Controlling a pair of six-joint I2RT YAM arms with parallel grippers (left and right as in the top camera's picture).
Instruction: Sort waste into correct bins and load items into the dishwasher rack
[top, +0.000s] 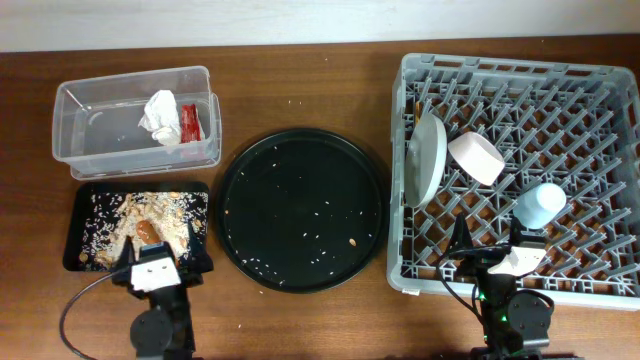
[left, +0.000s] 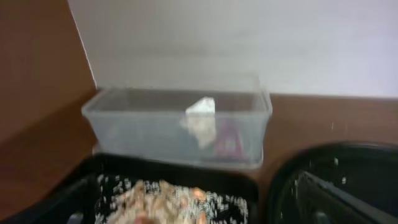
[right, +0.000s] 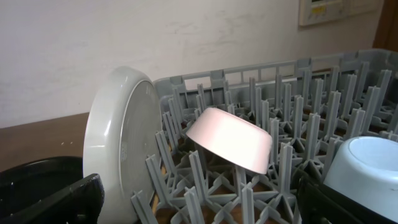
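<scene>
The clear tub (top: 80, 140) at the back left holds the crumpled white napkin (top: 158, 115) and the red wrapper (top: 189, 122). The shallow black tray (top: 80, 215) holds beige rice scraps (top: 120, 215) and an orange piece (top: 147, 231). My left gripper (top: 158, 252) is open and empty over that tray's near edge (left: 199, 211). The grey rack (top: 600, 80) holds the upright white dish (top: 427, 158), the overturned white bowl (top: 475, 157) and the blue cup (top: 540, 205). My right gripper (top: 495, 248) is open and empty over the rack's near edge (right: 199, 208). I cannot make out the chopsticks.
A large round black tray (top: 303, 208) lies in the middle with a few stray rice grains and a small orange crumb (top: 354, 242). In the right wrist view the dish (right: 118, 143), bowl (right: 230, 140) and cup (right: 367, 165) stand among upright pegs.
</scene>
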